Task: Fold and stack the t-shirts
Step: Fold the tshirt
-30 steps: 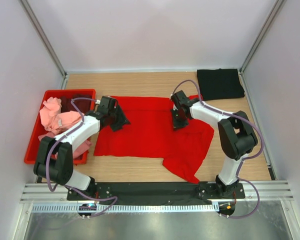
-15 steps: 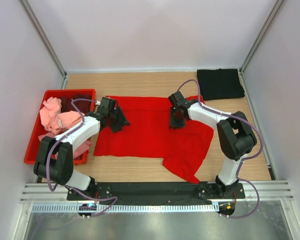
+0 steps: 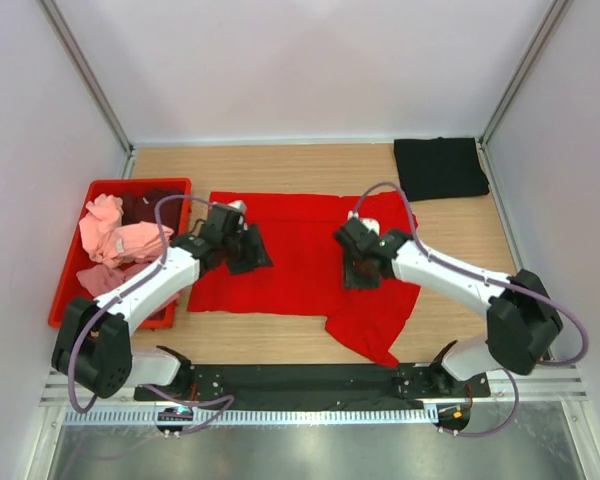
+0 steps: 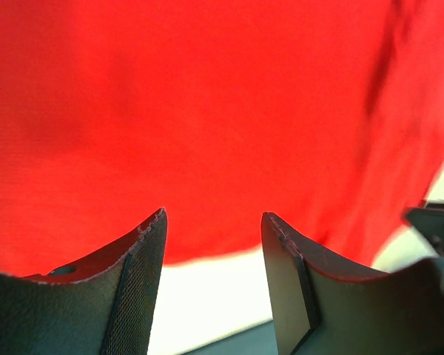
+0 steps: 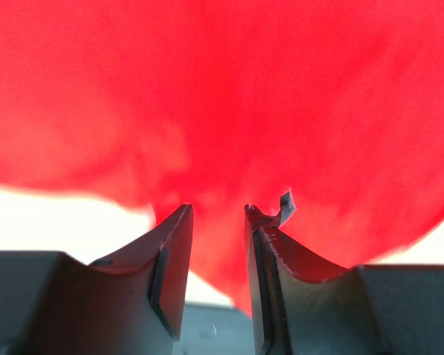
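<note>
Jaws of right tool [image 5: 218,210] have parted off red t-shirt [image 3: 300,262]; left tool [image 4: 214,215] gapes too.

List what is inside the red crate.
Crumpled pink t-shirts fill the red crate, with a dark maroon one at the back; its floor and anything beneath are covered.

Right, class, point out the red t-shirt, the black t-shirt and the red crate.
red t-shirt [image 3: 300,265]: top view, middle of the cloth.
black t-shirt [image 3: 440,168]: top view, its centre.
red crate [image 3: 130,183]: top view, far rim.
</note>
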